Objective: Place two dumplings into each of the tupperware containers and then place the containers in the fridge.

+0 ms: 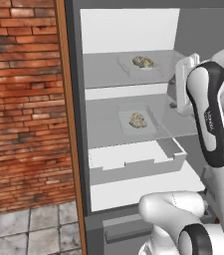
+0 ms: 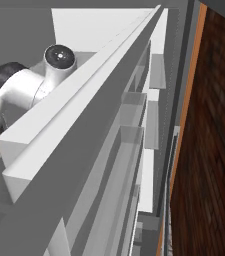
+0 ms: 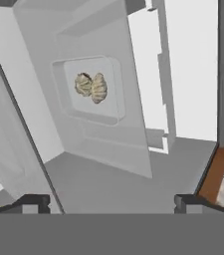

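Note:
The fridge (image 1: 78, 124) stands open, with a tupperware container on each of two glass shelves. The upper container (image 1: 133, 69) holds dumplings (image 1: 143, 62). On the shelf below, the second container (image 1: 146, 128) also holds dumplings (image 1: 137, 120). My gripper (image 1: 177, 85) hangs at the right of the fridge opening, between the two shelf levels and apart from both containers. In the hand view, which is rolled, the gripper (image 3: 111, 204) is open with nothing between its fingertips (image 3: 34, 203). Ahead of it lies one container (image 3: 63, 99) with two dumplings (image 3: 91, 87).
A white drawer (image 1: 133, 162) sits under the lower shelf. A brick wall (image 1: 21, 99) and wooden trim flank the fridge on the left. The open fridge door (image 2: 84, 165) with its shelf bins runs close along the arm's right side.

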